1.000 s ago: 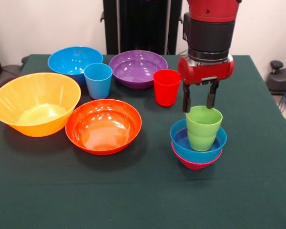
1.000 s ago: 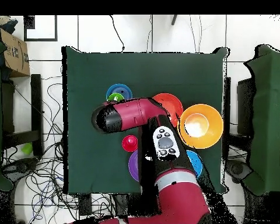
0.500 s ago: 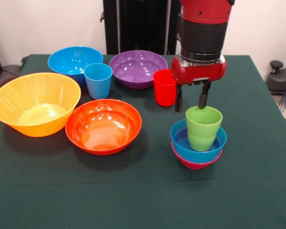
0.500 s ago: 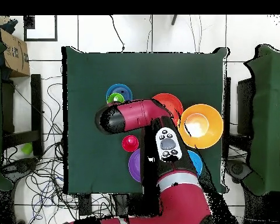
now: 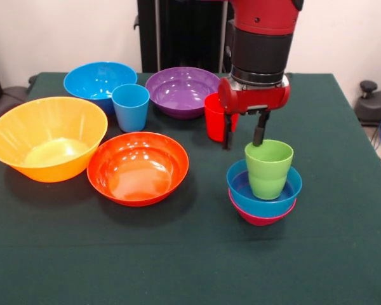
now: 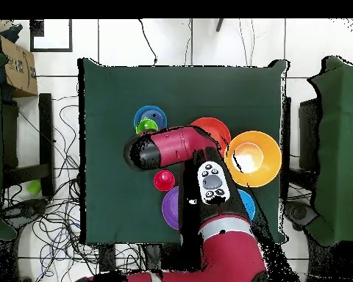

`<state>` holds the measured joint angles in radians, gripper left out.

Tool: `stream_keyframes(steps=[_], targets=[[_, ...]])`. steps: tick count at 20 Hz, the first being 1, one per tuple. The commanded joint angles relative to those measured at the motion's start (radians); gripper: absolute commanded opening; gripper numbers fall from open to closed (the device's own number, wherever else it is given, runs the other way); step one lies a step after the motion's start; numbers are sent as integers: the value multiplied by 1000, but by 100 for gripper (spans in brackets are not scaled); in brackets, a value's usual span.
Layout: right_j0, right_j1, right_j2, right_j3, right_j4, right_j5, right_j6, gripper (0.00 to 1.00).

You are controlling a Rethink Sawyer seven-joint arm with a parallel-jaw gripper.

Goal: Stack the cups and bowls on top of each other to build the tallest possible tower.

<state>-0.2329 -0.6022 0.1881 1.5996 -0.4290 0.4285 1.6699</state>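
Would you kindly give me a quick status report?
Gripper open, empty. Green cup nested in small blue bowl on magenta bowl. Red cup close behind fingers.

Your red-and-black robot arm (image 6: 181,144) crosses the dark green table (image 6: 113,103) — covering part of the lime green plastic cup (image 6: 145,126) in the small blue bowl (image 6: 151,114).

The arm (image 5: 260,38) comes straight down, wrist vertical; the gripper (image 5: 244,136) hangs with its two fingers (image 5: 259,135) spread, holding nothing.
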Motion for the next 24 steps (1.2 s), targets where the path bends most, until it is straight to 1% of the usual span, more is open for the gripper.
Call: stream_keyframes(steps=[1,5,9,13,19,23,24], targets=[[31,89,12,-66,-87,-102,44,100],[51,116,-1,-87,-81,-120,63,100],[43,106,-1,-69,-72,-135,55,100],[41,102,2,-78,-65,-140,49,100],[28,71,3,-50,-64,-134,33,100],[9,49,23,-44,-56,-110,11,100],[3,33,33,-37,-48,-97,5,100]])
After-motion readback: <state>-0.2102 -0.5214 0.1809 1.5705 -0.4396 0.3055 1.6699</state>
